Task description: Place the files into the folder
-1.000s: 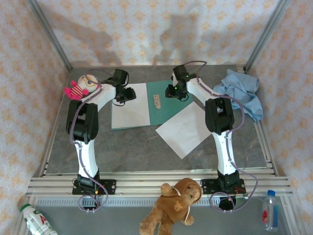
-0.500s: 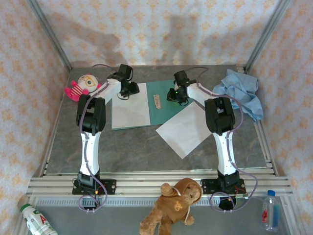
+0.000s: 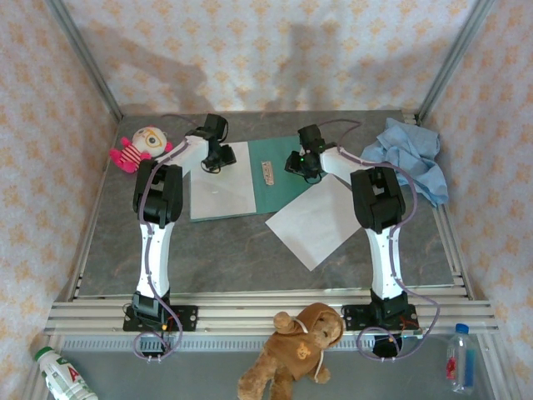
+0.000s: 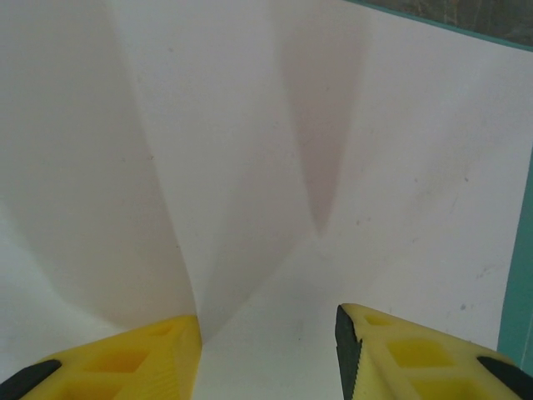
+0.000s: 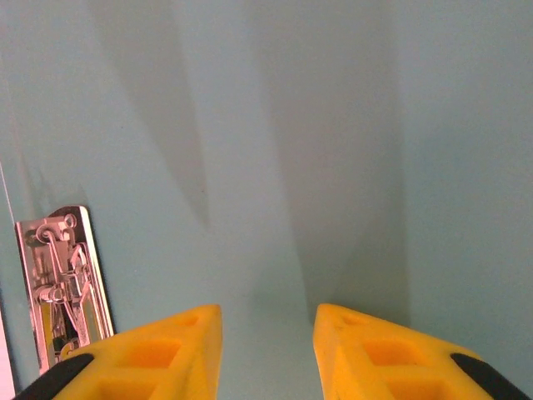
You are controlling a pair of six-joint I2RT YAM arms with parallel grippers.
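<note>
The teal folder (image 3: 281, 188) lies open at the back of the table, with a metal clip (image 3: 267, 173) near its spine. One white file (image 3: 221, 193) lies flat on its left leaf. A second white file (image 3: 313, 221) lies turned at an angle on the table, its far corner over the right leaf. My left gripper (image 3: 218, 156) hovers open over the far edge of the first file (image 4: 250, 150), nothing between its fingers. My right gripper (image 3: 301, 164) stands open just above the bare right leaf (image 5: 275, 150), with the clip (image 5: 62, 283) to its left.
A crumpled light blue cloth (image 3: 408, 154) lies at the back right. A pink doll (image 3: 137, 148) sits at the back left, beside the left arm. A brown teddy bear (image 3: 296, 350) and two bottles (image 3: 62, 375) (image 3: 460, 358) lie in front of the arm bases.
The left arm's elbow has swung right while its gripper stayed over the sheet's far edge. The right gripper has come down a little over the teal leaf.
</note>
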